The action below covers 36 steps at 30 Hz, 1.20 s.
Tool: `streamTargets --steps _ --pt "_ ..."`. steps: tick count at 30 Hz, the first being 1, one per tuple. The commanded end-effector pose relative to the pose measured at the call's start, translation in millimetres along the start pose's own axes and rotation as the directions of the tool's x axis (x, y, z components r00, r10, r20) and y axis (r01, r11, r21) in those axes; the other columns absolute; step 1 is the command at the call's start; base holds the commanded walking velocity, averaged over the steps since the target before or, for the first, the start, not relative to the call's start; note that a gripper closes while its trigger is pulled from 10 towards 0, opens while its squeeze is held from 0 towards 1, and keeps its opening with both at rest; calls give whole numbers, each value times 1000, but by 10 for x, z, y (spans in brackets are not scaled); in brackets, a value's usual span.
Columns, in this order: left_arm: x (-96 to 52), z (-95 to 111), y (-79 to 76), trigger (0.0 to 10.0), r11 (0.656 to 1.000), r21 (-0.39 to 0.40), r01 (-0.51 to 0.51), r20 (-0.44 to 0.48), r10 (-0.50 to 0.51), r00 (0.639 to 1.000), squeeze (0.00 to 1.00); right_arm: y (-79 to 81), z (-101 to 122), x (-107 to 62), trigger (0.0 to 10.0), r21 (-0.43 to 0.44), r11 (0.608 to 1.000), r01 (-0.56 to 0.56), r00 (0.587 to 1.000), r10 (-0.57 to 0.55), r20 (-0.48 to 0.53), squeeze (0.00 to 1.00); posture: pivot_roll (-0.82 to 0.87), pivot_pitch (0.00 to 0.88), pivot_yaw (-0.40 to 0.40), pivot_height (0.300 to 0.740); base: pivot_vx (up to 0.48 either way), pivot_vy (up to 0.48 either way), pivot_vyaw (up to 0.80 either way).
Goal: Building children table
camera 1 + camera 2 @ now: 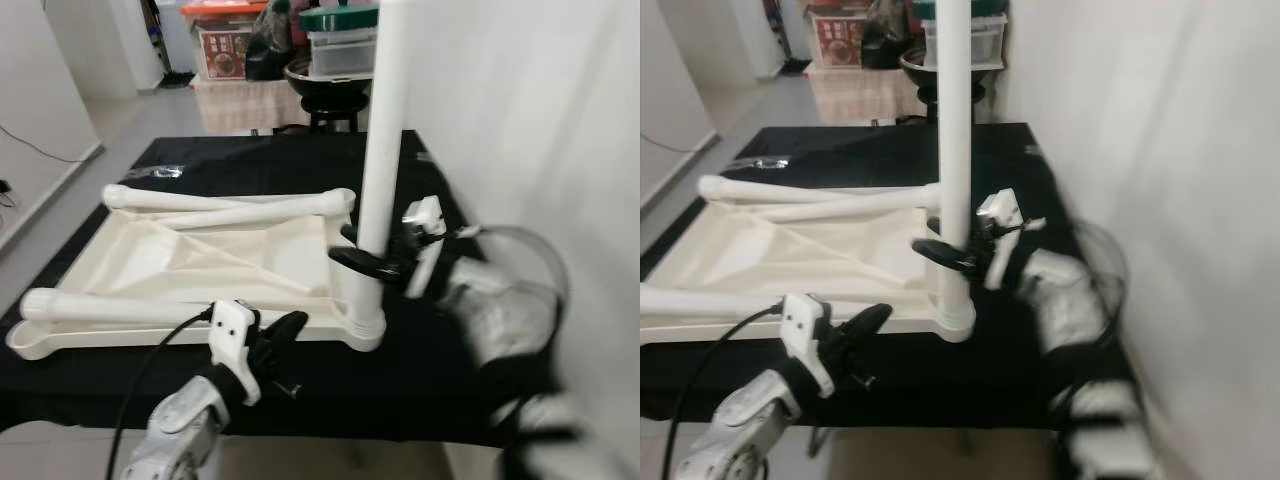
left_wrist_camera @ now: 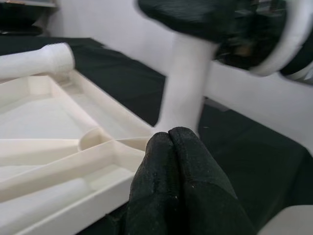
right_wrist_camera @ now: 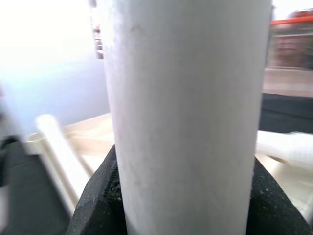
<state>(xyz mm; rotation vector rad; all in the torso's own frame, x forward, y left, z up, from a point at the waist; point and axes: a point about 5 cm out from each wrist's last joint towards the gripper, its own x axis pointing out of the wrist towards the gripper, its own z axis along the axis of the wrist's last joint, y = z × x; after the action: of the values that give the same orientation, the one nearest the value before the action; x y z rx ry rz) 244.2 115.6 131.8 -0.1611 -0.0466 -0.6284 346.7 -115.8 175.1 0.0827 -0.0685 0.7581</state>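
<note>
Right tool (image 1: 368,262) pinches the white leg (image 1: 380,150), standing up at the upside-down table top (image 1: 180,262)'s 4 o'clock corner on the black worktop (image 1: 300,160). Left tool (image 1: 283,330), pressed together, waits nearby. Keep leg straight, twist slow & firm.

Our right gripper (image 1: 365,262) reaches in from the right side, its two black fingers clamped around the upright white cylindrical plastic leg (image 1: 378,170). Our silver left arm rises from below, its left gripper (image 1: 285,330) pressed closed and holding nothing.
</note>
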Motion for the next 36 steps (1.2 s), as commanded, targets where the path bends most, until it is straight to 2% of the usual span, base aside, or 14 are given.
streamTargets --steps 1,5,9,10,13,14,15,16,20,24,25,30,34,36 --pt "-31 -23 34 10000 1000 -7 -13 -17 13 1000 0 3 -215 -98 0 -9 986 165 985 -165 -60 0 -60 0 -8 740 0 0 0" --pt "-23 -39 55 10000 1000 -4 -16 -22 16 1000 0 -5 -453 -95 0 23 964 266 952 -259 -166 0 -55 0 -8 740 0 0 0" --pt "-14 -43 65 10000 1000 -1 -18 -21 18 1000 0 49 -505 -45 0 1 975 224 955 -219 -202 0 -63 0 2 740 0 0 0" --pt "-15 -41 67 10000 1000 -1 -23 -19 23 1000 0 64 -503 -41 10000 -9 977 215 956 -212 -202 0 -63 0 2 740 0 0 0" --pt "-8 -39 72 10000 1000 3 -27 -18 27 999 0 61 -446 -73 10000 56 969 242 957 -229 -177 0 -61 0 4 740 0 0 0" --pt "-6 -39 72 10000 1000 2 -27 -18 27 999 0 81 -426 -74 10000 75 971 229 962 -213 -170 451 -61 0 4 740 0 0 0" --pt "-6 -39 72 10000 1000 2 -27 -18 27 999 0 81 -426 -74 10000 75 971 229 962 -213 -170 451 -61 0 4 740 0 0 0" --pt "-1 -39 69 10000 1000 1 -22 -20 22 1000 0 96 -383 -57 10000 87 978 187 973 -173 -152 1000 -59 0 7 740 0 0 0" --pt "9 -41 61 10000 1000 -1 -14 -22 14 1000 0 100 -243 0 10000 86 996 -13 994 21 -104 1000 -54 0 9 740 0 0 0" --pt "17 -44 56 10000 1000 -2 -14 -22 14 1000 0 4 -160 -8 10000 53 984 -172 977 177 -118 1000 -51 0 3 740 0 0 0" --pt "18 -43 57 10000 1000 -2 -14 -20 14 1000 0 -43 -128 -20 10000 16 974 -226 964 226 -140 0 -49 0 1 740 0 0 0" --pt "19 -42 56 10000 1000 -3 -16 -19 16 1000 0 -115 -83 -41 10000 -11 956 -292 942 285 -180 0 -45 0 -3 740 0 0 0" --pt "8 -43 54 10000 1000 -1 -22 -18 22 1000 0 -214 110 -3 10000 -1 898 -441 881 433 -191 0 -25 0 -12 740 0 0 0" --pt "8 -43 54 10000 1000 -1 -22 -18 22 1000 0 -214 110 -3 10000 -1 898 -441 881 433 -191 0 -25 0 -12 740 0 0 0"
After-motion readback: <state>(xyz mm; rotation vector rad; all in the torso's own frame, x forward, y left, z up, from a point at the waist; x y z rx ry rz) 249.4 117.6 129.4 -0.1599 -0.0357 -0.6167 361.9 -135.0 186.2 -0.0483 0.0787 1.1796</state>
